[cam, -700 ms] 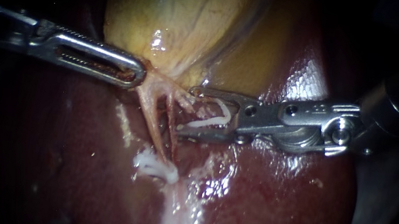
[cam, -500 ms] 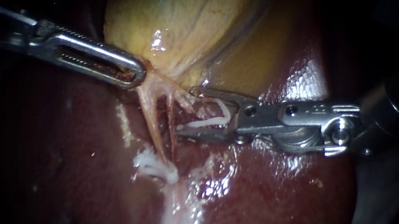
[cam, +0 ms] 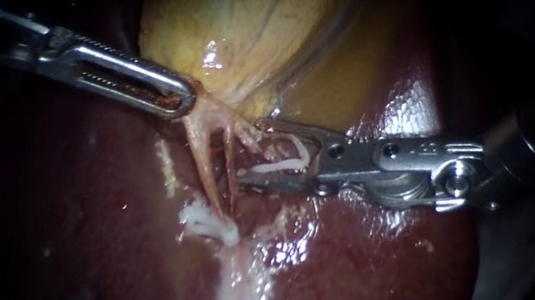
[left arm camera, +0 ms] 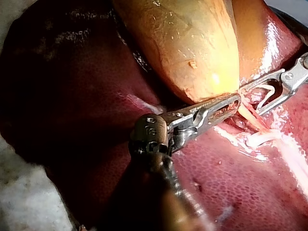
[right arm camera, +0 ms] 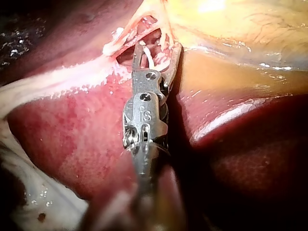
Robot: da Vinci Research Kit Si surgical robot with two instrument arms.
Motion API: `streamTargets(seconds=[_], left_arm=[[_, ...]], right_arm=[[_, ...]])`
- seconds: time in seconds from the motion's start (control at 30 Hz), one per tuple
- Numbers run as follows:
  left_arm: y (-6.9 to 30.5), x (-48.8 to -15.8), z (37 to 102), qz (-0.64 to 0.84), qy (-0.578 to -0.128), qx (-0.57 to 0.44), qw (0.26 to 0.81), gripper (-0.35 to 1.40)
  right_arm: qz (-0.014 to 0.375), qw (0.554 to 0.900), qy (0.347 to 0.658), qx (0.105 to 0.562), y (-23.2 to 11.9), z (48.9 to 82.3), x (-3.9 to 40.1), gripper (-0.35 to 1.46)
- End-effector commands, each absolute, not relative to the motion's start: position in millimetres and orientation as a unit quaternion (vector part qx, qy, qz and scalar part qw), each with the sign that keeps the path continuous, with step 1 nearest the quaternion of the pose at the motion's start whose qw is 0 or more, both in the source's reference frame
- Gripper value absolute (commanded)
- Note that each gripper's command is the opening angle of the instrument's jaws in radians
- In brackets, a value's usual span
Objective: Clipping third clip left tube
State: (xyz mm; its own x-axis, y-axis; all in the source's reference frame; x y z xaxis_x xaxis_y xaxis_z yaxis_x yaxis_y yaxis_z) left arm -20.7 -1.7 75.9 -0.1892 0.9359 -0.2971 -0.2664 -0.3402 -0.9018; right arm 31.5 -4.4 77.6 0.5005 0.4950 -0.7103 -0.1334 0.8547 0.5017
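Pincer (cam: pixel 249 150) with clip (cam: pixel 277 166) beside left tube (cam: pixel 200 154)

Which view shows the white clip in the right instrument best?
Endoscope view: the clip lies side-on in the right instrument, with both white legs plain. The left wrist view shows it small and far off. The right wrist view looks along the instrument, so it is foreshortened.

Endoscope: gallbladder (cam: pixel 245 28) was cut off at 12 o'clock, left instrument (cam: pixel 185 96) shaft vanished into dark at 9, right instrument (cam: pixel 251 149) shaft went black past 3, couldn't tell if its clip (cam: pixel 275 166) reached around a tube (cam: pixel 229 174).
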Motion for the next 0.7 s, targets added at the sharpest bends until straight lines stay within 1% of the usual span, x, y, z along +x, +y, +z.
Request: streamTargets(seconds=[0.03,0.3,0.47,0.53,0.7], left_arm=[[-1.7,-20.7,75.9,0.679,-0.366,-0.457,0.443,-0.35],[-1.7,-20.7,75.9,0.679,-0.366,-0.457,0.443,-0.35],[-1.7,-20.7,75.9,0.679,-0.366,-0.457,0.443,-0.35],[-1.7,-20.7,75.9,0.679,-0.366,-0.457,0.443,-0.35],[-1.7,-20.7,75.9,0.679,-0.366,-0.457,0.443,-0.35]], right_arm=[[0.186,0.844,0.464,0.195,-4.4,77.6,31.4,0.43],[0.185,0.844,0.464,0.196,-4.7,77.1,31.2,0.43],[0.179,0.837,0.475,0.205,-4.9,76.7,31.2,0.43],[0.171,0.831,0.481,0.218,-5.0,76.5,31.2,0.43],[0.174,0.827,0.485,0.225,-5.2,76.1,31.2,0.44]])
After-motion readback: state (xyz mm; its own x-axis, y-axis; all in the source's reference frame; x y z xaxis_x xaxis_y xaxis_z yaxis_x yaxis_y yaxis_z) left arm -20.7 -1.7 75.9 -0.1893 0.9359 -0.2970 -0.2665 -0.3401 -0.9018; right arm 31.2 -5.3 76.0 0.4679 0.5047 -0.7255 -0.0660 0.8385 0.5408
